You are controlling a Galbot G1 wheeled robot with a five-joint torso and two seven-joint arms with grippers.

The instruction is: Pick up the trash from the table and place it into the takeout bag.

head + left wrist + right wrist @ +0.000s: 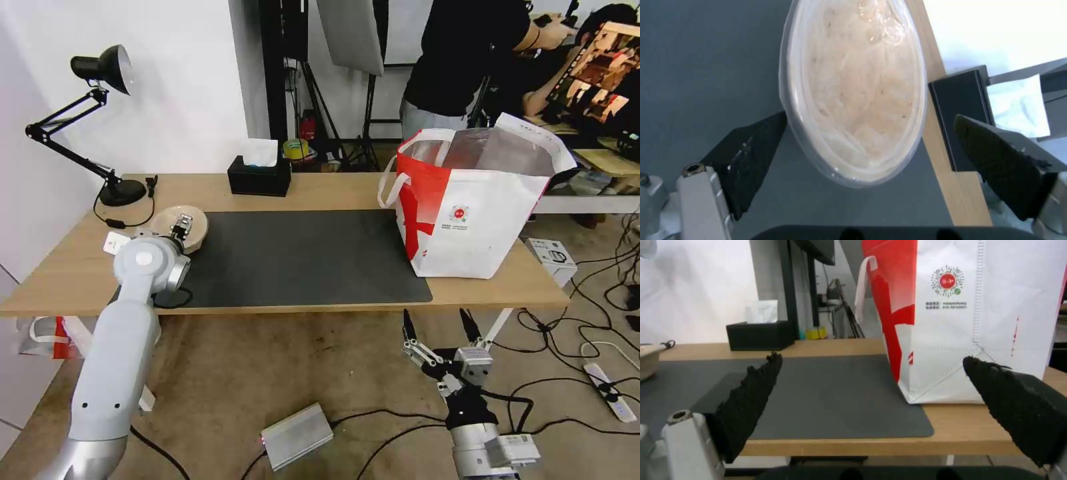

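While our left gripper (180, 230) hangs over the beige pulp bowl (181, 225) at about 9 o'clock on the table (320, 190), its jaws are spread wide with one finger on each side of the rim and nothing gripped yet. From the left wrist view the bowl (853, 90) has a clear film or lid over it, though we can't tell which. To do this grab well, we'd say centre the bowl between the pads, come down enough to catch the wall under the rim, and squeeze gently since pulp will likely buckle. Our right gripper (440, 330) sits parked below the table's front edge at roughly 5 o'clock, wide open and empty. The takeout bag (477, 207) stands at 3 o'clock, mouth open, well apart from the bowl. Its side shows a small round red logo (948, 280) ringed by QR-style dots, with two tiny lines of print under it that we can't read.
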